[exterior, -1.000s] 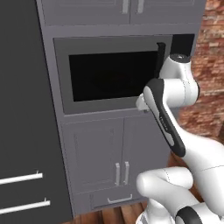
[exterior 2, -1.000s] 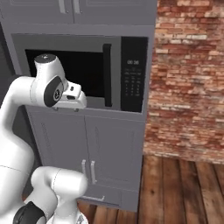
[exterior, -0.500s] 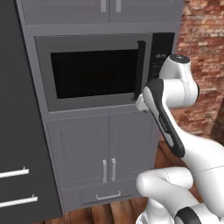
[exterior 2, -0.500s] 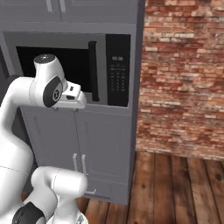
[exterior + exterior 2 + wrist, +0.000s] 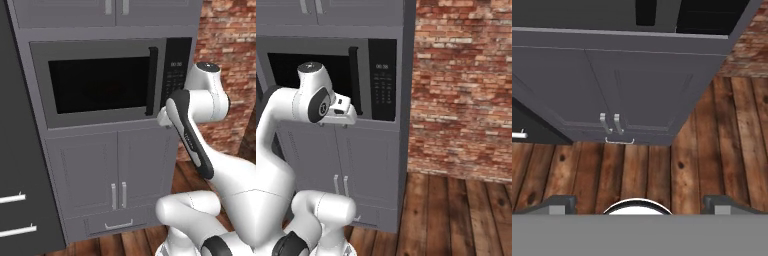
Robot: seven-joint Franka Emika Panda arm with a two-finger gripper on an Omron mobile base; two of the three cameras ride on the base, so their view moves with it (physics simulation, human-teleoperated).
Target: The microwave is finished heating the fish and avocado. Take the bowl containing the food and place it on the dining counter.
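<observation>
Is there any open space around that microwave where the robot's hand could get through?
The microwave door is closed, so there is no way in yet. Free room lies in front of it, above the wooden floor, and rightward along the brick wall. It is tighter beside the black handle, where the arm's white wrist sits close.

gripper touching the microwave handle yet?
Apart. In the hand view the open gripper points down at the floor and lower cabinet doors, nothing between its fingertips; the handle sits higher, on the shut microwave.

Grey cabinet doors [image 5: 115,172] (paired handles) are sitting at six o'clock, brick wall [image 5: 461,90] standing at three.
</observation>
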